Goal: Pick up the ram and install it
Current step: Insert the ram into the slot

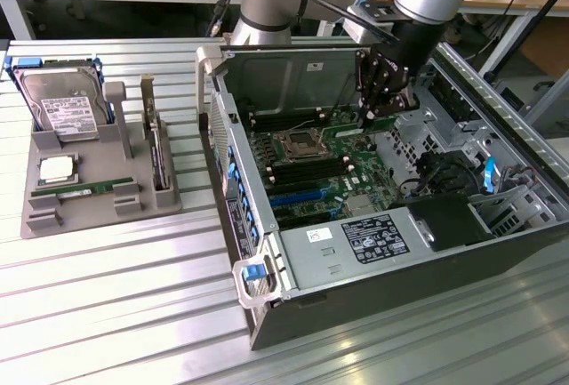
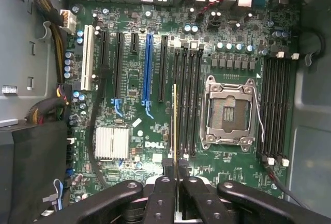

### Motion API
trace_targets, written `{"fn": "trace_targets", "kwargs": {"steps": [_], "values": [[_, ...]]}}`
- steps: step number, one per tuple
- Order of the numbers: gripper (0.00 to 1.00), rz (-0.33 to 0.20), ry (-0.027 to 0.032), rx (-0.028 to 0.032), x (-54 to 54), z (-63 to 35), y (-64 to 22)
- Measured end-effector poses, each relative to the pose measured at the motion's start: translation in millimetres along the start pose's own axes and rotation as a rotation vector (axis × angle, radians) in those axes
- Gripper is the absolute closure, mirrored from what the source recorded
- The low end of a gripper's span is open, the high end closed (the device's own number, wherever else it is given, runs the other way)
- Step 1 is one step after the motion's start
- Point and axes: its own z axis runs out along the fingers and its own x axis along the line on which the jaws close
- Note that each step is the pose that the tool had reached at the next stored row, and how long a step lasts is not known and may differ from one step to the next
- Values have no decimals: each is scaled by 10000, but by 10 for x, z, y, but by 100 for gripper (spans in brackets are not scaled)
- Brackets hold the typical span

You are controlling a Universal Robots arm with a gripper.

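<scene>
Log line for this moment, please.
jaws: shut on ram | ram: edge-on along memory slots beside CPU socket | seated: cannot tell | other ram: on grey tray

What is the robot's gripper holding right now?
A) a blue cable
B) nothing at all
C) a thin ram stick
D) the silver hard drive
C: the gripper is shut on the ram, held edge-on above the memory slots of the motherboard inside the computer case.
</scene>
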Motion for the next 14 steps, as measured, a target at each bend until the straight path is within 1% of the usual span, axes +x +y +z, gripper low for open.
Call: {"fn": "trace_targets", "kwargs": {"steps": [4,14], "values": [[88,0,-1,0,0,25,-1],[88,0,0,0,1,129,-6]]}}
